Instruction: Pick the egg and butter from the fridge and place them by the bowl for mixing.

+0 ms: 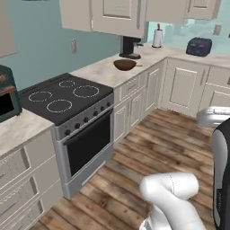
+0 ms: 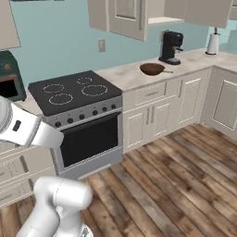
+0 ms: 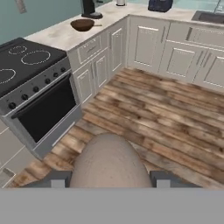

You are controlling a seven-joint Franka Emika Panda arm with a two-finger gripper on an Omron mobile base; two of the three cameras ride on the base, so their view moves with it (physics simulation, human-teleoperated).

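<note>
A home kitchen: a black-topped stove (image 1: 67, 96) with oven sits among cream cabinets (image 1: 184, 85), marble-look counters (image 1: 105, 69), a coffee machine (image 2: 170, 46), toaster (image 1: 199, 46), teal walls and wood-plank floor (image 2: 176, 185).

Wood, stone and glass

The egg (image 3: 110, 162) looks smooth and matt; the bowl (image 1: 124, 64) is dark wood, the counter (image 1: 101, 72) pale marbled stone, the stove top (image 1: 63, 95) glossy black (floor: rough planks).

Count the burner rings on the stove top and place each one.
4, in a two-by-two grid on the black stove top: two at the wall side, two at the front side by the knobs. None looks hidden.
</note>
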